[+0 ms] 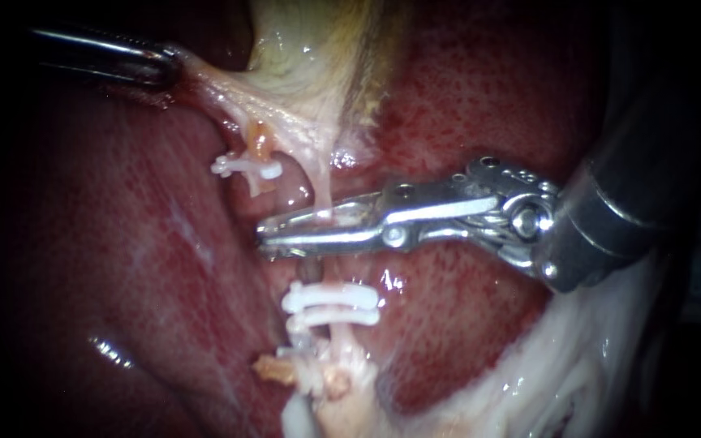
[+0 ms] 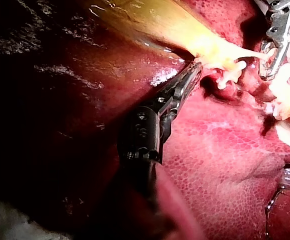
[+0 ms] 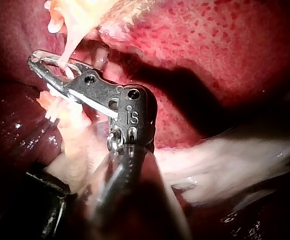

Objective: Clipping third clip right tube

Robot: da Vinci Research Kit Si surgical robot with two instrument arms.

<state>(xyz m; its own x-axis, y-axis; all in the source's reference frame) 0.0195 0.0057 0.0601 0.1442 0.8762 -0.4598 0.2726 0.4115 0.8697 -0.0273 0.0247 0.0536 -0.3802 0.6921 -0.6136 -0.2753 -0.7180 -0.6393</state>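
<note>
Right tube (image 1: 324,191): two white clips (image 1: 330,307) seated lower down; right instrument (image 1: 269,234) jaws pressed around it above them; third clipping judged under way, unfinished; left instrument (image 1: 169,69) pinching gallbladder (image 1: 302,73) taut.

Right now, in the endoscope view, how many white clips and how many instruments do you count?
White clips: 3
Instruments: 2, the left instrument and the right instrument
Total: 5
</note>
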